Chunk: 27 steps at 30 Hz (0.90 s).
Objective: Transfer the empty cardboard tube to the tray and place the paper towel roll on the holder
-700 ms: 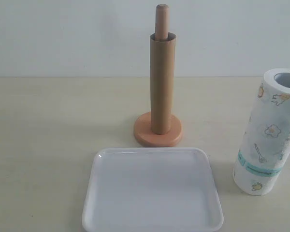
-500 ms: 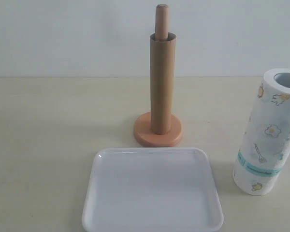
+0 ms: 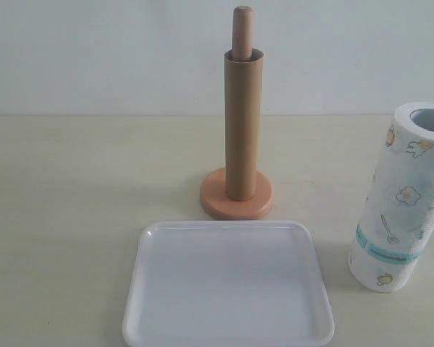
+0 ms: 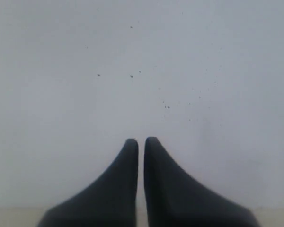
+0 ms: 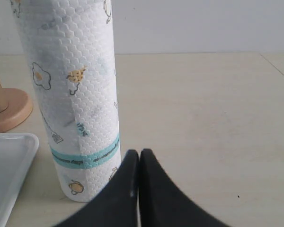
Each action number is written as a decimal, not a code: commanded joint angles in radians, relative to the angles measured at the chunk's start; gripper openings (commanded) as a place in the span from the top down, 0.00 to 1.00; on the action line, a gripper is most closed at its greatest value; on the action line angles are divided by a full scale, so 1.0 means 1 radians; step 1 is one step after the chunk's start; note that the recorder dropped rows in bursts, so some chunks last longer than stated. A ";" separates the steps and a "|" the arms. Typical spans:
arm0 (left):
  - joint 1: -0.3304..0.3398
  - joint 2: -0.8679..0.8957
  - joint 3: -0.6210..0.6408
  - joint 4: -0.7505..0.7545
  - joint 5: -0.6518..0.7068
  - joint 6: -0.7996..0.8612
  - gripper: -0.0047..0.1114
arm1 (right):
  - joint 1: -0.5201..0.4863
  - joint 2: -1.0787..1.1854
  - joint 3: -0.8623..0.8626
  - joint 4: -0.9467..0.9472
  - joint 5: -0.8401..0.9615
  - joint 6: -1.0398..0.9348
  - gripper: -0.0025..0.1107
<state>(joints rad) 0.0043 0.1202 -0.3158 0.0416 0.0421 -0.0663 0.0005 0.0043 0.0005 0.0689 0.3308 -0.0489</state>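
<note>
The brown empty cardboard tube (image 3: 243, 126) stands upright over the post of the orange-tan holder (image 3: 236, 196), whose tip shows above it. In front of it lies the white tray (image 3: 228, 285), with nothing in it. The paper towel roll (image 3: 401, 196) stands upright at the right edge. No gripper shows in the exterior view. My right gripper (image 5: 139, 152) is shut and empty, just beside the paper towel roll (image 5: 71, 90), with the holder's base (image 5: 9, 109) and the tray's corner (image 5: 9, 161) beyond it. My left gripper (image 4: 141, 141) is shut and empty, facing a plain white wall.
The beige table (image 3: 72, 188) runs back to a white wall (image 3: 94, 50). In the right wrist view the tabletop (image 5: 203, 113) stretches away beside the roll.
</note>
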 commanded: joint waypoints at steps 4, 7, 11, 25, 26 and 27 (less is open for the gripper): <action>-0.002 0.268 -0.235 -0.001 0.408 -0.001 0.92 | 0.002 -0.004 -0.001 0.003 -0.004 -0.005 0.98; -0.002 0.350 -0.243 -0.001 0.350 -0.001 0.92 | 0.002 -0.004 -0.001 0.003 -0.004 -0.003 0.98; -0.002 0.375 -0.243 -0.012 0.270 -0.001 0.92 | 0.002 -0.004 -0.001 0.003 -0.004 -0.005 0.98; -0.159 0.582 -0.243 -0.122 -0.131 0.031 0.92 | 0.002 -0.004 -0.001 0.003 -0.004 -0.003 0.98; -0.188 0.601 -0.243 -0.104 -0.177 0.033 0.92 | 0.002 -0.004 -0.001 0.003 -0.004 -0.003 0.98; -0.219 0.620 -0.243 -0.069 -0.225 0.033 0.92 | 0.002 -0.004 -0.001 0.003 -0.004 -0.003 0.98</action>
<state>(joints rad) -0.1481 0.6983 -0.5544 -0.0698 -0.0533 -0.0493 0.0005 0.0043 0.0005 0.0689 0.3308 -0.0489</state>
